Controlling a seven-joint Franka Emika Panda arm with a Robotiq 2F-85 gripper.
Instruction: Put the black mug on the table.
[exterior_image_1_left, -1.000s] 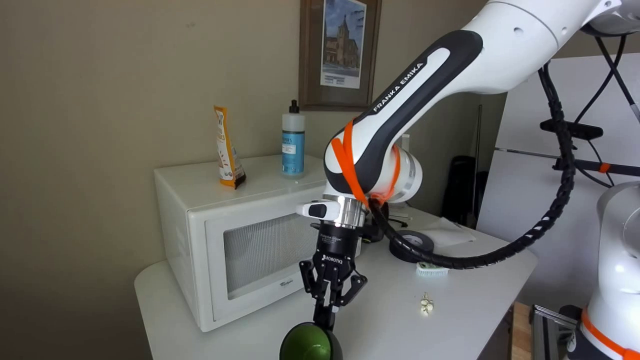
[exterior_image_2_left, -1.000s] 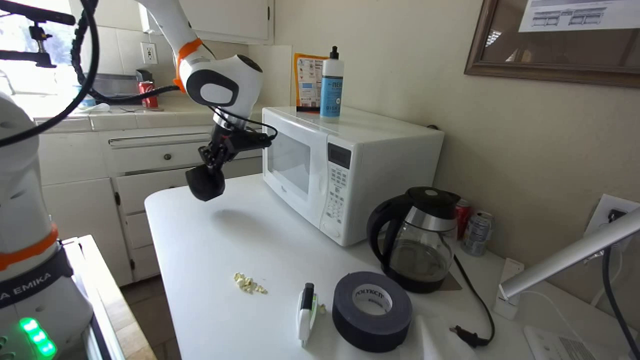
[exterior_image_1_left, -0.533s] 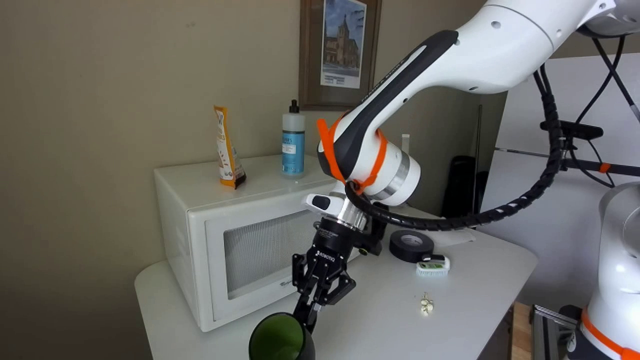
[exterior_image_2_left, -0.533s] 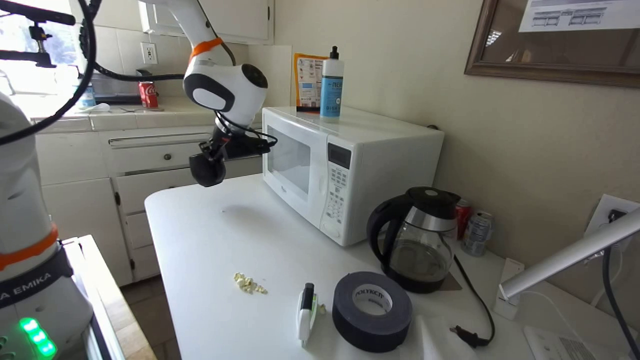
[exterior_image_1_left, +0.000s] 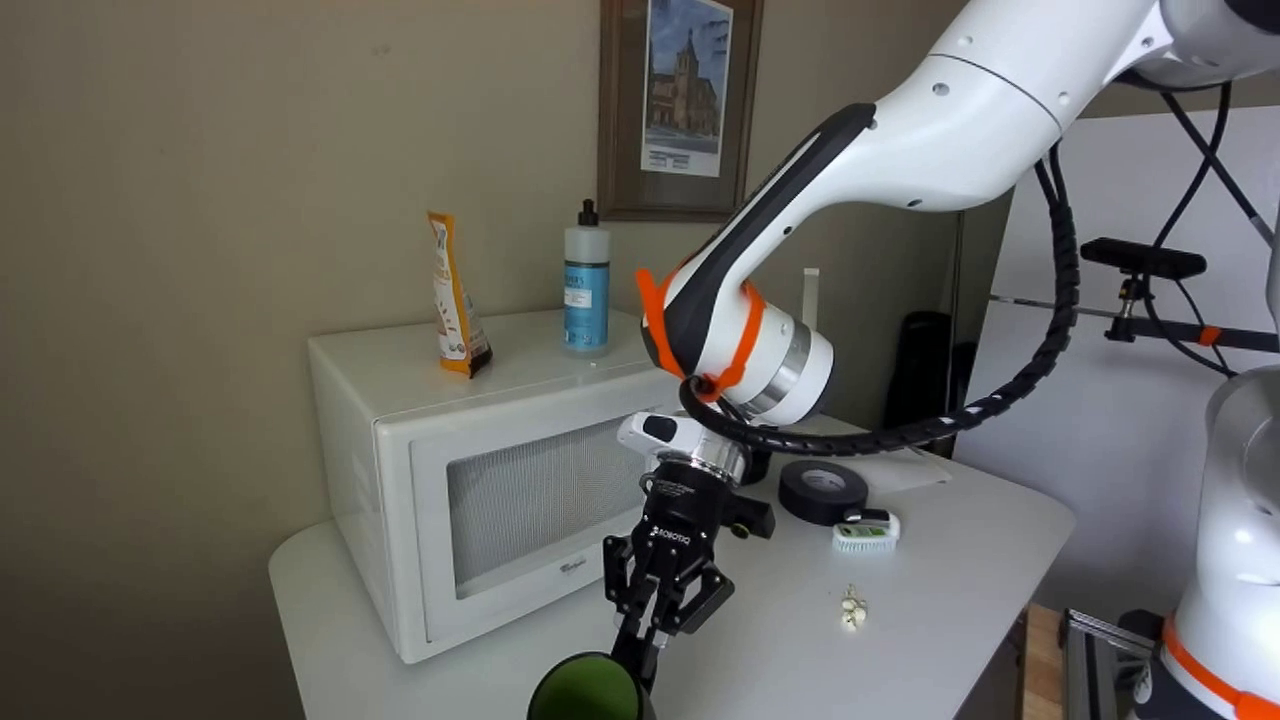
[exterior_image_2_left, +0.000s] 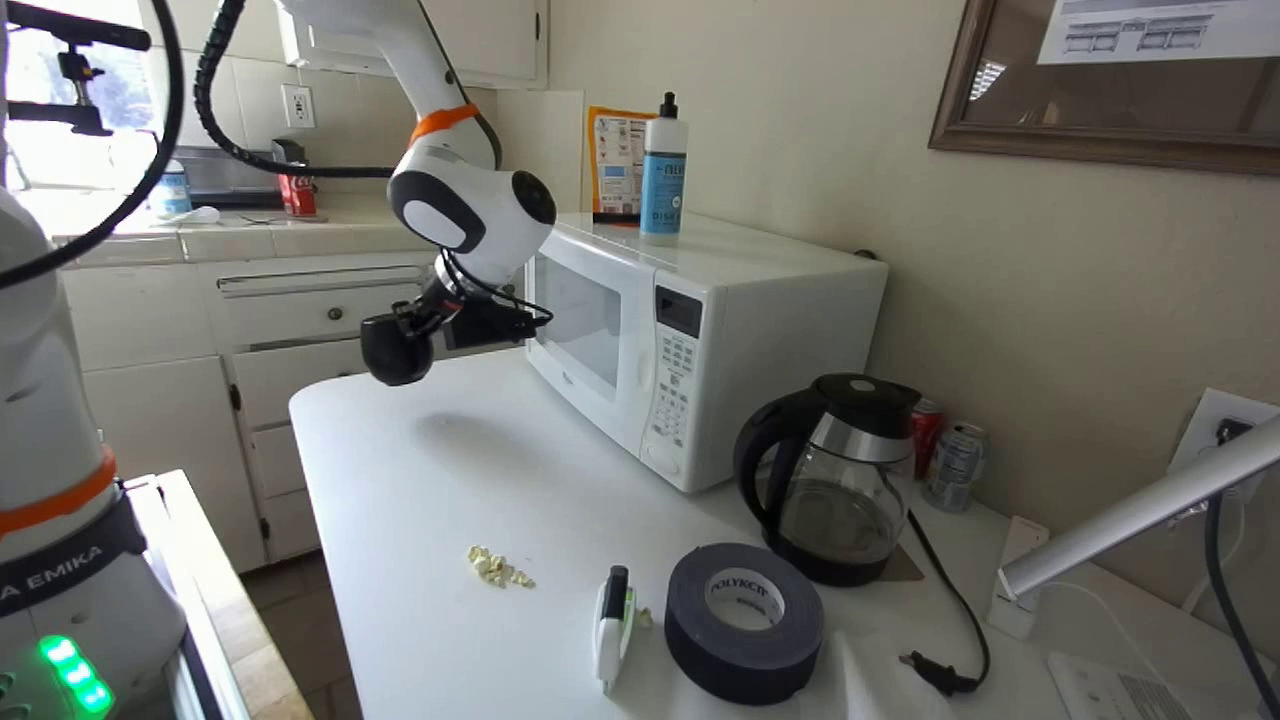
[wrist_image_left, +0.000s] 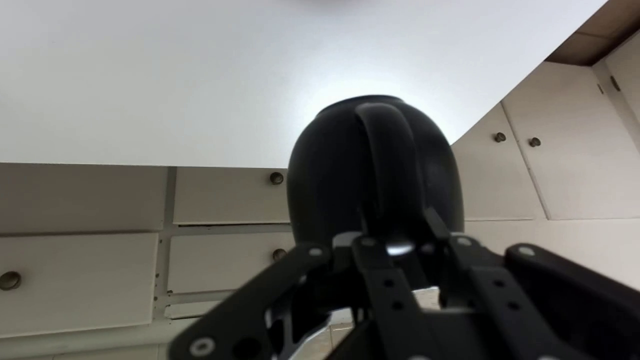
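Observation:
The black mug (exterior_image_1_left: 588, 690) has a green inside and is cut off by the bottom edge in an exterior view. It also shows in an exterior view (exterior_image_2_left: 396, 352) and in the wrist view (wrist_image_left: 325, 175), its handle toward the gripper. My gripper (exterior_image_1_left: 638, 648) is shut on the mug's handle; in the wrist view its fingers (wrist_image_left: 395, 227) lie on both sides of the handle. The mug is tilted, its mouth away from the wrist's side. It hangs above the pale table (exterior_image_2_left: 420, 570), near a rounded corner, with its shadow on the tabletop. The table also shows in the wrist view (wrist_image_left: 175, 85).
A white microwave (exterior_image_2_left: 790, 340) stands close beside the arm, with a blue-and-white bottle (exterior_image_2_left: 663, 190) and an orange bag (exterior_image_2_left: 612, 165) on top. A jug (exterior_image_2_left: 840, 490), a tape roll (exterior_image_2_left: 745, 650), a brush (exterior_image_2_left: 612, 630) and popcorn (exterior_image_2_left: 498, 568) are on the table.
The gripper has tilted, holding the mug throughout. In both exterior views the mug first rose, then came down a little. The upper arm has shifted and the mug's handle stays in the fingers.

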